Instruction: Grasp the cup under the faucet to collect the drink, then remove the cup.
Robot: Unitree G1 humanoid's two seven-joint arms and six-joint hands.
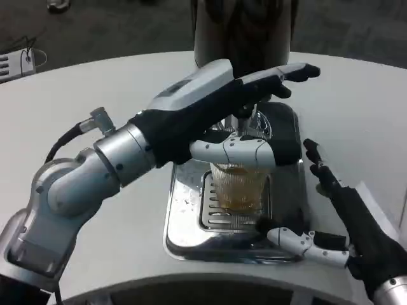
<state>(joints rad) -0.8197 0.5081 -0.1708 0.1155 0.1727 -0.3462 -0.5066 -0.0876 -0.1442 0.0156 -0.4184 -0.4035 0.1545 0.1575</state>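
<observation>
A clear plastic cup (238,187) stands in the centre of the frame, on the slotted grate of a shiny steel drip tray (184,222). It holds amber drink, filling roughly the lower half as far as can be seen. The cup sits directly below the faucet (243,117) of a dark metal drink dispenser (245,28), whose body rises at the top centre of the picture. That placement looks deliberate: the cup has to stay under the spout to catch the flow, and the tray is there to catch spills; a few droplets show on the tray's left side.

The robot's left hand (219,105) reaches in from the lower left, crossing the middle of the frame. Its long fingers stretch out toward the upper right, over the faucet, likely working the tap. A white thumb (232,151) lies across the cup's rim area, touching or just in front of it; whether this hand truly grips the cup cannot be told, since the hand hides the rim.

The right hand (343,222) sits at the lower right, beside the tray. Its fingers are spread apart and it holds nothing. One white finger (296,240) points left along the tray's front edge, near the cup's base but apart from it. It seems to be moving in to take the cup.
</observation>
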